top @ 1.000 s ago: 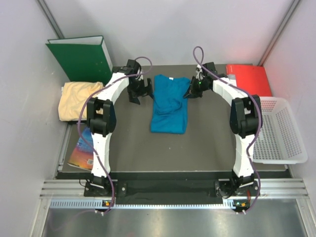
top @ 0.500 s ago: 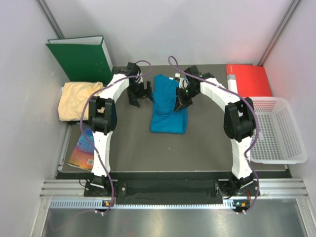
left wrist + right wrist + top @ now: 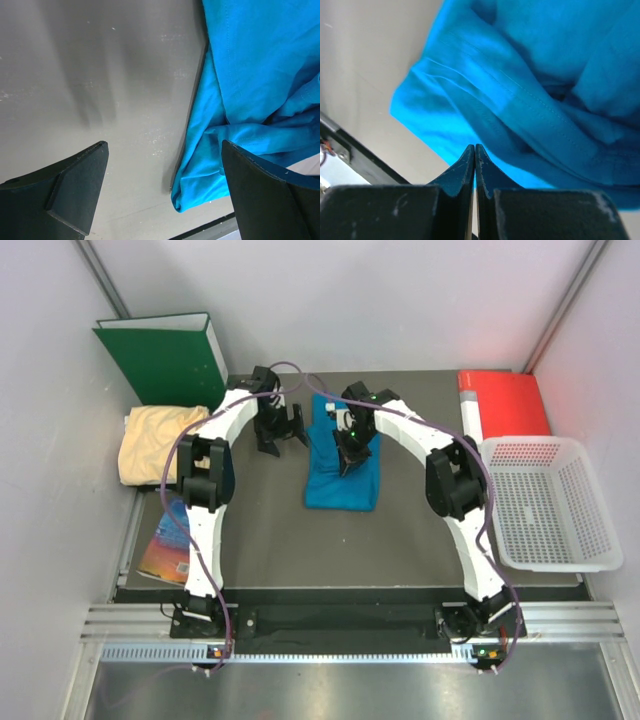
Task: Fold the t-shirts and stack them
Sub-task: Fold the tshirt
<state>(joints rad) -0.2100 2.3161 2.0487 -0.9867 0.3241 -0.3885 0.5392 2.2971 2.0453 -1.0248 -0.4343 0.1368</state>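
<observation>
Right wrist: right gripper [image 3: 474, 147] shut and empty over teal shirt [image 3: 545, 75].

Left fingers [image 3: 75, 185] spread wide; right fingers [image 3: 459, 171] pressed together.

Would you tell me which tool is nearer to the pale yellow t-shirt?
Left. The left tool hangs over bare table to the right of the yellow t-shirt; the right tool is farther right, over the teal t-shirt.

No legible txt anywhere. Colourful booklet [image 3: 163, 540] at near-left table edge: printed cover, print too small to read. Green binder [image 3: 165, 360], far left: no readable label.
</observation>
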